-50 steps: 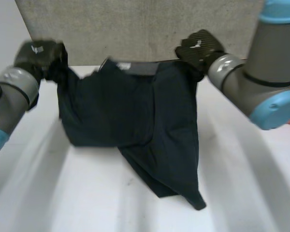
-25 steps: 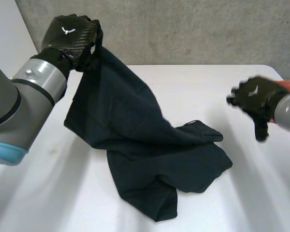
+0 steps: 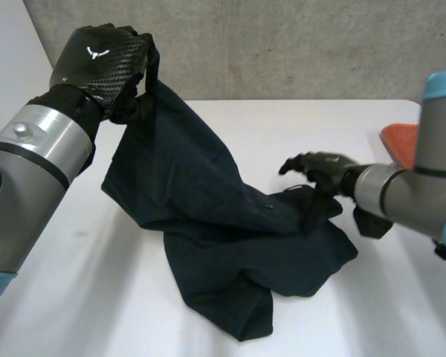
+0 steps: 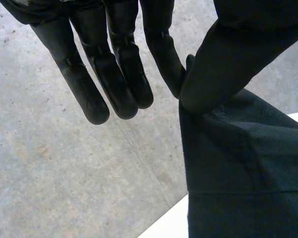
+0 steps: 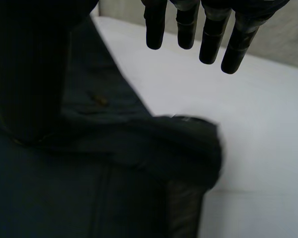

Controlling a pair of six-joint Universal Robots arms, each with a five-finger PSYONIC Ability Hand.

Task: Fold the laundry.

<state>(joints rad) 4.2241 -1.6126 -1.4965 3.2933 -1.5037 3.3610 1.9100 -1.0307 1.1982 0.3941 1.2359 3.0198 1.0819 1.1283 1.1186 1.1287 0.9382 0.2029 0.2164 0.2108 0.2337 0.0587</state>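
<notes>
Navy garment (image 3: pixel 208 216) hangs pinched at a corner by the raised left hand (image 3: pixel 104 58); the right hand (image 3: pixel 323 165), fingers straight and empty, hovers low over its heaped edge.

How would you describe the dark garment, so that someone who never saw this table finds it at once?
On the white table in front of the grey wall lies one dark navy garment. The left hand pinches one end and holds it up, while the rest lies crumpled. It is the only cloth there.
</notes>
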